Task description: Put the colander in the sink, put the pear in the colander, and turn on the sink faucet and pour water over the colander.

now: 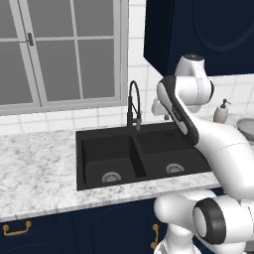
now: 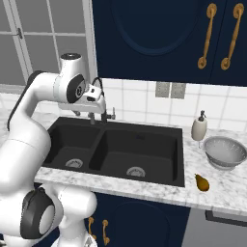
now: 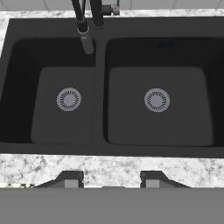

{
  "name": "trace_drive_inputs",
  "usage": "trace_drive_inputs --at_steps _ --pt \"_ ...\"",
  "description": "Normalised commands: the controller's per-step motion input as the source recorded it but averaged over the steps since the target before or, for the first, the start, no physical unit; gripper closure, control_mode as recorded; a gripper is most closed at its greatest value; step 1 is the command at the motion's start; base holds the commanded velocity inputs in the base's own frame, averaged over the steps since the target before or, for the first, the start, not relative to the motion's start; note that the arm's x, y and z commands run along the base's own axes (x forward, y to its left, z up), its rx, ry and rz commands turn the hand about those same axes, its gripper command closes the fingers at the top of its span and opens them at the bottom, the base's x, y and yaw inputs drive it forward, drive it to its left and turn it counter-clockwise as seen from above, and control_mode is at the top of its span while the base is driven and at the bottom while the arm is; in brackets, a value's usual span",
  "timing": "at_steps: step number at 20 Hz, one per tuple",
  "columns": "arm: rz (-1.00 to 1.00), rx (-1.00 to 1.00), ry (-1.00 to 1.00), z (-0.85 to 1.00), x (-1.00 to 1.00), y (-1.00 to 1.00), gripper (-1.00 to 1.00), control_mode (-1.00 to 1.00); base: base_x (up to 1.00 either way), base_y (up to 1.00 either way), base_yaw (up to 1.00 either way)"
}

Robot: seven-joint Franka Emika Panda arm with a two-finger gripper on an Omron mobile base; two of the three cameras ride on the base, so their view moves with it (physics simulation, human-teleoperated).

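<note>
The black double-basin sink (image 2: 179,159) lies in the white marbled counter, both basins empty. To the right of the sink the silvery colander (image 2: 225,150) stands upright on the counter, and its edge also appears at the far right (image 1: 246,126). The small orange-yellow pear (image 2: 202,182) lies in front of the colander near the counter's front edge. At the back, on the divider, rises the black sink faucet (image 1: 134,104), its spray tip (image 3: 87,43) over the left basin. My gripper (image 2: 86,116) hovers above the sink, open and holding nothing, its fingertips (image 3: 70,179) over the front rim.
A beige soap dispenser (image 2: 199,128) stands behind the colander by the tiled wall. Dark blue cabinets hang above the counter, and a window sits at the left. Bare marbled counter (image 1: 34,163) stretches left of the sink.
</note>
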Motion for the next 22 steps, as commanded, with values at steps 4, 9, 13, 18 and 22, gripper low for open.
trace_drive_inputs --at_steps 4,9,13,18,22 --pt "-0.02 0.00 0.01 0.00 0.00 -0.08 -1.00 -1.00 0.00 0.00 0.00" --pt "0.00 0.00 0.06 0.00 0.00 -0.71 -1.00 -1.00 0.00 0.00 0.00" --pt "-0.01 0.00 0.13 -0.02 -0.01 -0.81 -1.00 -1.00 0.00 0.00 0.00" --pt "-0.04 -0.03 0.08 -0.28 -0.02 -1.00 -1.00 -1.00 0.00 0.00 0.00" --pt "0.00 -0.06 0.05 -0.32 0.00 -1.00 -1.00 -1.00 0.00 0.00 0.00"
